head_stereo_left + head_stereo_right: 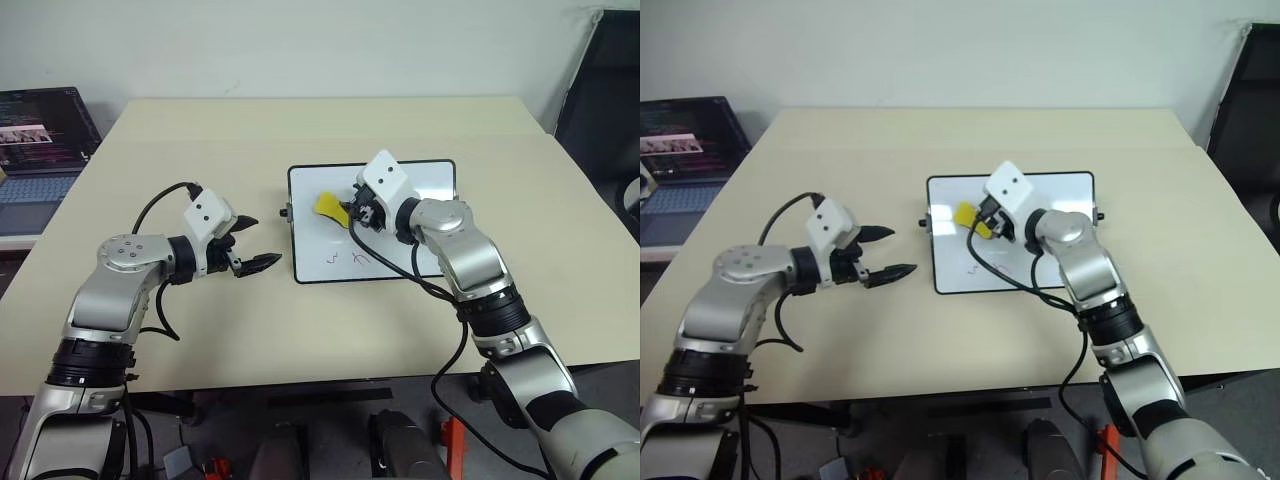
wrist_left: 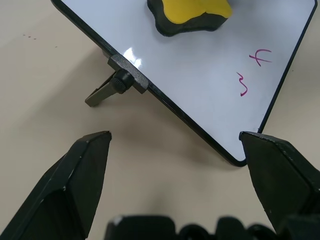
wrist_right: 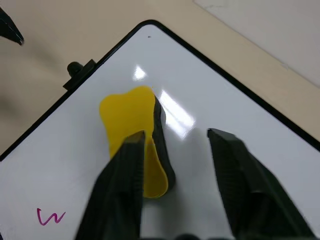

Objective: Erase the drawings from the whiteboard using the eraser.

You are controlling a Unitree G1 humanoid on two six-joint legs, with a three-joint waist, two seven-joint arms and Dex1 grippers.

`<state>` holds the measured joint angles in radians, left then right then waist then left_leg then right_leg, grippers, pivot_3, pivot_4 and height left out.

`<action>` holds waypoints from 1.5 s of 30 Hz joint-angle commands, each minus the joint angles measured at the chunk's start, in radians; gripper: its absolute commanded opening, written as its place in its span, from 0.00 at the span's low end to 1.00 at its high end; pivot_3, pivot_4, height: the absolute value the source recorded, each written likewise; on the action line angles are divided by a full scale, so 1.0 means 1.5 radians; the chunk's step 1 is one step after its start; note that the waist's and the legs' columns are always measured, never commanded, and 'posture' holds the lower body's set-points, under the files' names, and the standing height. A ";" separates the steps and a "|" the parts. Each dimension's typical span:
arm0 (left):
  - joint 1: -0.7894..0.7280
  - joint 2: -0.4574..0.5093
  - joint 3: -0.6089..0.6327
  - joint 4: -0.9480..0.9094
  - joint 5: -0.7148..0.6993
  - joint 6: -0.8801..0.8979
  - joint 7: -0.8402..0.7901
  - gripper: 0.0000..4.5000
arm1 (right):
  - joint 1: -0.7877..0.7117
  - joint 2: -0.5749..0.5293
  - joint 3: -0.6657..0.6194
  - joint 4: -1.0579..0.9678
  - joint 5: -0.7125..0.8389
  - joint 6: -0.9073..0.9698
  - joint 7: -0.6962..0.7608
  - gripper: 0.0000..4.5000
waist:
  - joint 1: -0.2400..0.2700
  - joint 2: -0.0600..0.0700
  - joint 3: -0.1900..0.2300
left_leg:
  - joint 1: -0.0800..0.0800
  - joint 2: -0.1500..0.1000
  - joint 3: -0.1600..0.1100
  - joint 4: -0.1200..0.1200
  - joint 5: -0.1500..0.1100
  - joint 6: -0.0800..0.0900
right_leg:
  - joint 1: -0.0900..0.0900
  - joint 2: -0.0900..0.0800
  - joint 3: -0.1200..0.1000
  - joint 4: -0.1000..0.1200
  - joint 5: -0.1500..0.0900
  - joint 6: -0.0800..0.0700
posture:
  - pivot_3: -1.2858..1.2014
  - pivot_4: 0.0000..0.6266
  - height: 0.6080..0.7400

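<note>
A yellow eraser (image 3: 131,131) lies on the whiteboard (image 1: 430,185), near the board's left edge on a tan table (image 1: 300,130). Two small reddish drawings (image 2: 252,70) remain near the board's front edge. The right gripper (image 3: 175,145) hangs over the eraser with fingers parted, one finger beside it, gripping nothing. The left gripper (image 2: 175,150) waits open, just left of the board. To wipe well, it should probably clamp the eraser squarely first, then sweep toward the squiggles.
</note>
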<state>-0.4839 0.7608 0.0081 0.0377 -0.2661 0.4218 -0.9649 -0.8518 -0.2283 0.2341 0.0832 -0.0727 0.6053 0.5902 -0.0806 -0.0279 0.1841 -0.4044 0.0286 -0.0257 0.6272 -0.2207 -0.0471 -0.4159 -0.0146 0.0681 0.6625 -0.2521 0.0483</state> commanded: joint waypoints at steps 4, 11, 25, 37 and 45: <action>-0.006 0.012 0.023 -0.011 -0.002 -0.013 0.003 1.00 | -0.021 0.003 0.015 -0.055 0.005 0.007 0.006 0.93 | 0.000 0.000 0.000 | -0.005 0.000 0.000 0.000 0.000 0.000 | -0.004 0.000 0.000 0.000 0.000 0.000 | 0.52 0.24 1.00; 0.008 0.019 0.031 -0.021 -0.010 -0.009 -0.007 1.00 | -0.010 0.004 0.055 -0.054 -0.015 0.011 0.004 0.93 | 0.000 0.000 0.000 | -0.006 0.000 -0.001 0.001 0.000 0.000 | -0.005 0.000 -0.002 0.000 0.000 0.000 | 0.52 0.24 1.00; 0.011 0.018 0.048 -0.094 -0.079 0.026 -0.029 1.00 | -0.008 0.003 0.067 0.018 -0.048 -0.015 -0.027 0.79 | 0.000 0.000 0.000 | -0.007 0.000 -0.001 0.001 0.000 0.000 | -0.005 0.000 -0.002 0.000 0.000 0.000 | 0.52 0.24 1.00; 0.011 0.015 0.043 -0.083 -0.069 0.024 -0.019 1.00 | -0.012 0.011 0.067 0.029 -0.054 -0.031 -0.035 0.29 | 0.000 0.000 0.000 | -0.007 0.000 -0.001 0.002 0.000 0.000 | -0.005 0.000 -0.002 0.001 0.000 0.000 | 0.52 0.24 1.00; 0.012 0.022 0.046 -0.085 -0.073 0.024 -0.023 1.00 | -0.005 -0.051 0.006 -0.067 0.018 -0.035 0.044 0.29 | 0.002 0.000 0.000 | -0.007 0.000 -0.001 0.002 0.000 0.000 | -0.005 0.000 -0.002 0.001 0.000 0.000 | 0.52 0.24 1.00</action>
<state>-0.4500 0.7705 0.0497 -0.0691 -0.3706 0.4679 -0.9946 -0.8506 -0.2777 0.2993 0.0672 -0.0844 0.5746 0.6193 -0.0782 -0.0279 0.1841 -0.4148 0.0284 -0.0279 0.6298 -0.2209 -0.0474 -0.4239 -0.0151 0.0650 0.6639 -0.2518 0.0479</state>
